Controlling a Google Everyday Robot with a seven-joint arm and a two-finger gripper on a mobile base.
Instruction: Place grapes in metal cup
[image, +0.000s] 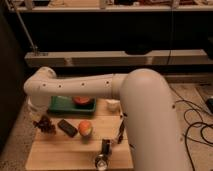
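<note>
At the left edge of the wooden desk (55, 152), my hand (41, 121) hangs below the bent white arm (85, 86). Its two tips are drawn together and, as far as I can judge, clamped on the grapes (48, 125), a dark reddish cluster bunched right at the tips. The bunch is clear of the wood.

Near the hand at 3 o'clock lies a dark block (67, 127), and beyond it sits the orange-yellow fruit (85, 128). At 1 o'clock stands the green tray (59, 106) holding the orange-red bowl (84, 101), with the white cup (113, 104) farther right. The metal cup (101, 161) sits well apart at about 4 o'clock, at the desk's near edge, with a dark upright object (105, 146) just beside it at its 12 o'clock.

The step in hand, as I read it, is the lift and carry. I would keep raising the bunch straight up first, high enough that trailing berries pass over the block and fruit. Then I would swing toward 4 o'clock, centre over the narrow shiny mouth, keep off that upright object, and descend close before letting go. The cluster looks wide for the cup and could spill off its rim.
</note>
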